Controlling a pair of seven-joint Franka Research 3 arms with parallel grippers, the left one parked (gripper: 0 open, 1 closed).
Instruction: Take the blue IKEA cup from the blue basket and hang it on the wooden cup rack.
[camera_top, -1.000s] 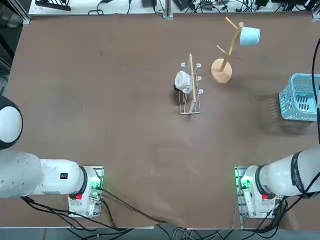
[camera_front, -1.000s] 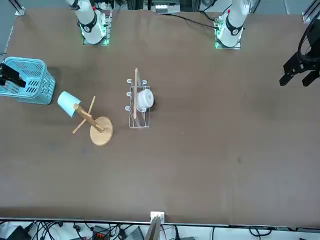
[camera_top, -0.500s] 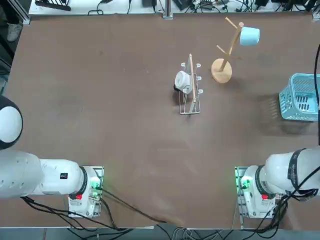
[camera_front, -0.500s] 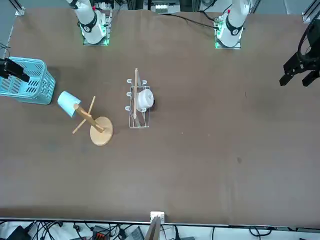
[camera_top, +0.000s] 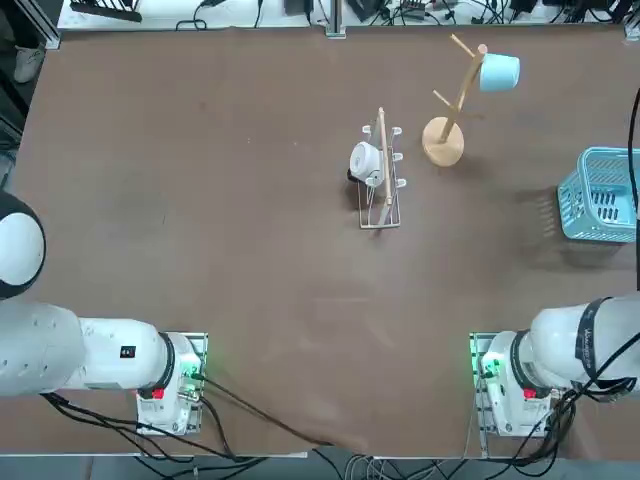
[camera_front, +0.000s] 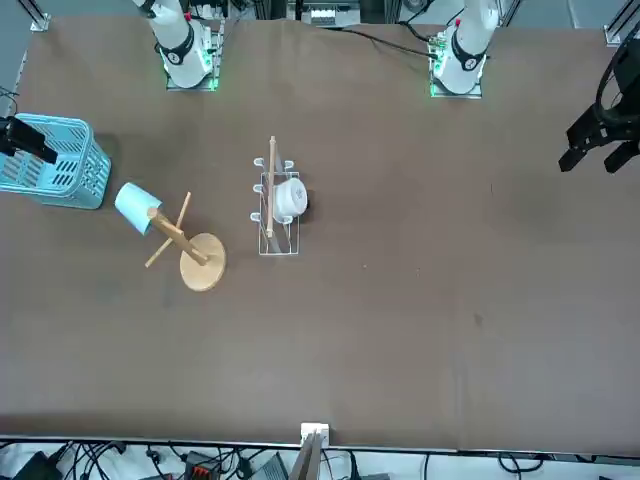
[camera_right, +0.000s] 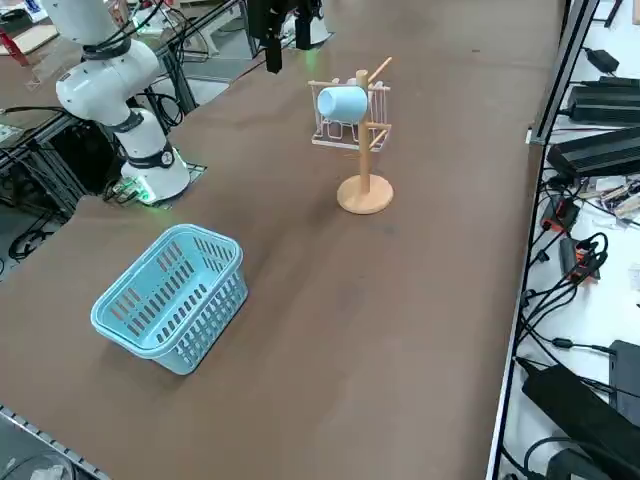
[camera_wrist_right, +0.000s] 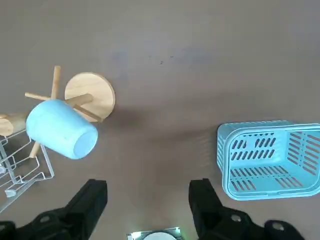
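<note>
Wrist view alone shows the end effector (camera_wrist_right: 147, 202) clearly: its two dark fingers (camera_wrist_right: 90, 200) stand well apart with nothing between them, held high above the bench (camera_wrist_right: 175, 50). Beyond them the cup (camera_wrist_right: 61, 129) hangs tilted on a peg of the rack (camera_wrist_right: 89, 97), its closed bottom turned toward this camera, and the basket (camera_wrist_right: 270, 159) sits well apart from the rack.

Side view gives what the wrist view cannot: the basket (camera_right: 172, 297) is open-topped with nothing in it, and the cup (camera_right: 343, 103) sits high on the rack (camera_right: 364, 145), clear of the round base. Behind the rack stands a wire rack (camera_right: 347, 118).

Top view shows the wire rack (camera_top: 381, 180) holding a white mug (camera_top: 365, 161), just beside the wooden rack (camera_top: 448, 115), with the cup (camera_top: 499, 72) at the pole's top and the basket (camera_top: 603, 195) at the bench's right edge. Front view catches the end effector (camera_front: 20, 140) only as a dark shape over the basket (camera_front: 52, 160).
</note>
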